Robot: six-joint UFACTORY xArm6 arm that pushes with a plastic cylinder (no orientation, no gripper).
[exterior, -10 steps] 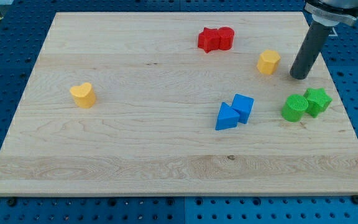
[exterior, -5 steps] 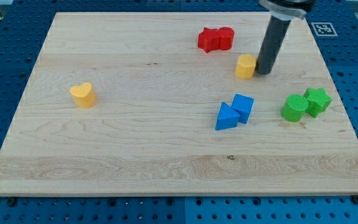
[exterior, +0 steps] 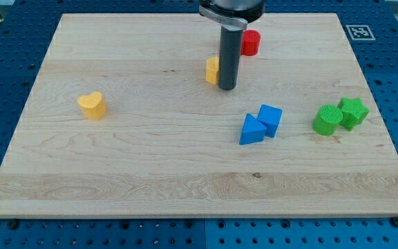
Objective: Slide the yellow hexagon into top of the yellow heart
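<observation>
Our tip (exterior: 227, 88) presses the hexagon's (exterior: 213, 70) right face, the heart (exterior: 92, 105) well left. No jaws here. It seems light and rigid; we'd push its flat side squarely.

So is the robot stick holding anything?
No, nothing is held. My tip only presses against the right side of the yellow hexagon, pushing it.

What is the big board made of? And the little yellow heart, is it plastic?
The board looks like pale wood with a matte finish: long grain lines and small dark knots run across it. The yellow heart looks like plastic, likely matte: one even colour, no grain, soft rounded edges. I can't be sure by looks alone.
</observation>
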